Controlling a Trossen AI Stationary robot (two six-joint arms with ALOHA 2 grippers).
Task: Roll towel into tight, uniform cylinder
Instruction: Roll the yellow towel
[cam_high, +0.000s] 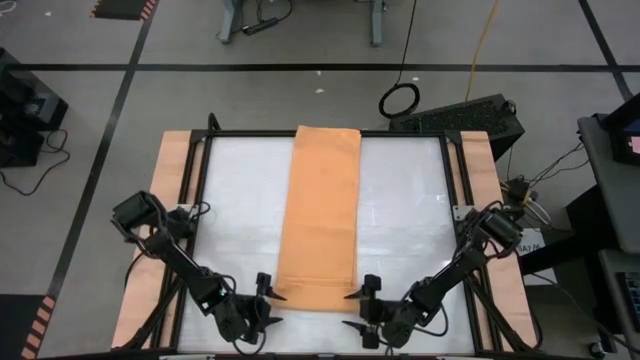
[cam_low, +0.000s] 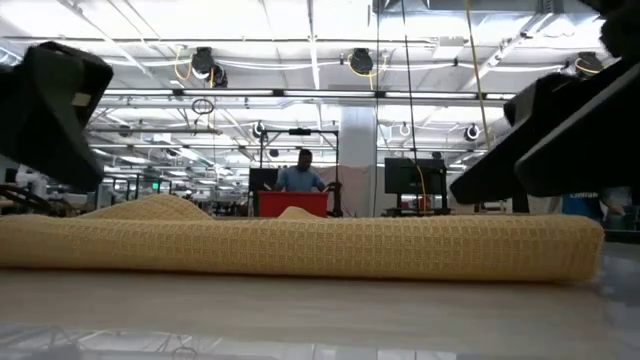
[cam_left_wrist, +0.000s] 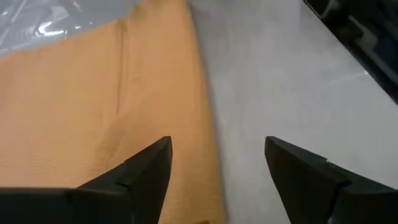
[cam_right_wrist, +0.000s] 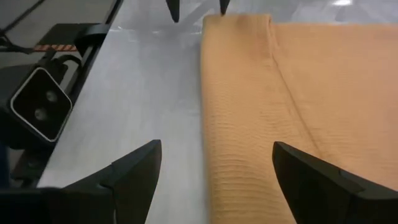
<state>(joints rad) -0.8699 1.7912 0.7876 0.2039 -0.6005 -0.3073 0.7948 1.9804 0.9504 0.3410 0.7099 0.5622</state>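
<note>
Flanking the towel (cam_high: 320, 220)'s near end, both arms' jaws stand open.

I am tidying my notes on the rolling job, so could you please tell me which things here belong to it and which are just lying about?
Part of the job:
- towel
- left pincer, open
- right pincer, open

Just lying about:
- cable coil
- red bin

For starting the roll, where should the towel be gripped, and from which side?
Grip the towel at its two near corners. It lies as a long, flat folded strip running away from the arms, so its short near edge is probably best. The open left gripper and right gripper already flank those corners.
</note>
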